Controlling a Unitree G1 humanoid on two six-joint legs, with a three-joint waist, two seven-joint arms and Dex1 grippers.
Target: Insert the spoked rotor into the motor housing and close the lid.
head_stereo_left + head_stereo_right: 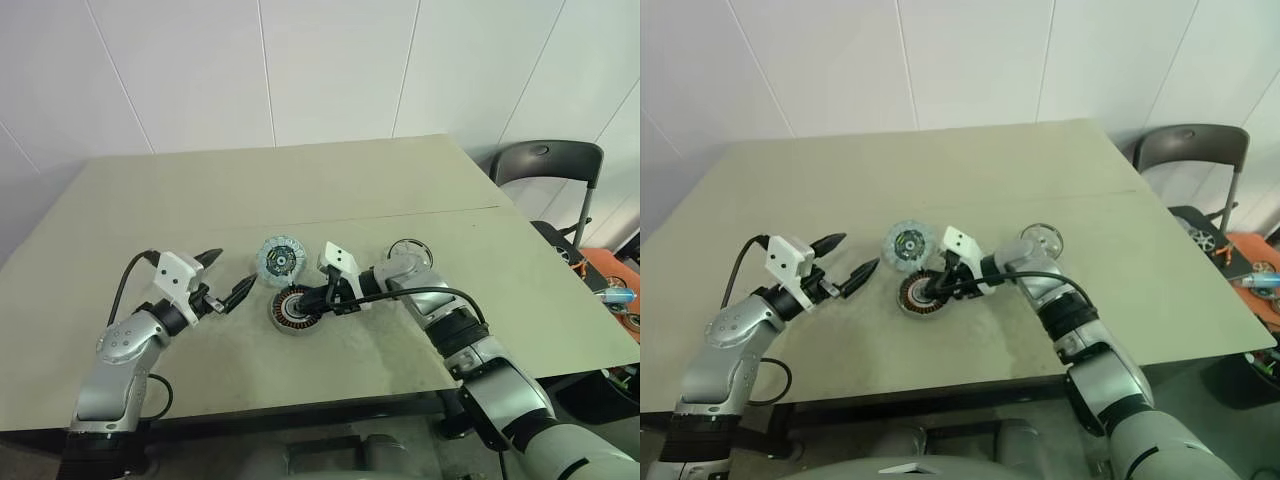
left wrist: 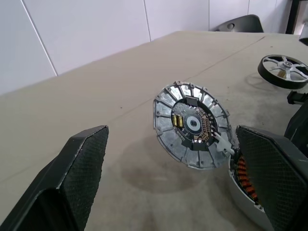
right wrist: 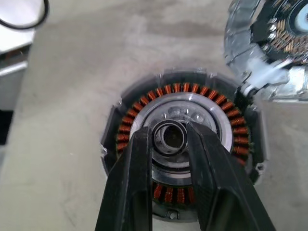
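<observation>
1. The housing [image 1: 293,309] sits on the table [image 1: 300,190], near the front edge and about in the middle. Its copper windings face up around a silvery centre.
2. The right gripper [image 3: 169,137] is just over the centre of the housing. Its two black fingers [image 3: 131,163] stand narrowly apart, one on each side of the central hub. I cannot tell if they grip the hub or only touch it.
3. The lid [image 1: 279,257] is just behind the housing and leans tilted, with its lower edge at the rim of the housing. Its greenish circuit face with the dark centre looks up and toward the left gripper.
4. The rotor [image 1: 411,250] lies flat on the table, to the right of the housing and behind the right arm, apart from both.
5. The left gripper [image 1: 226,280] hovers above the table, left of the housing and the lid. Its fingers are spread wide and hold nothing.
6. A dark chair [image 1: 545,165] stands beyond the right corner of the table.
</observation>
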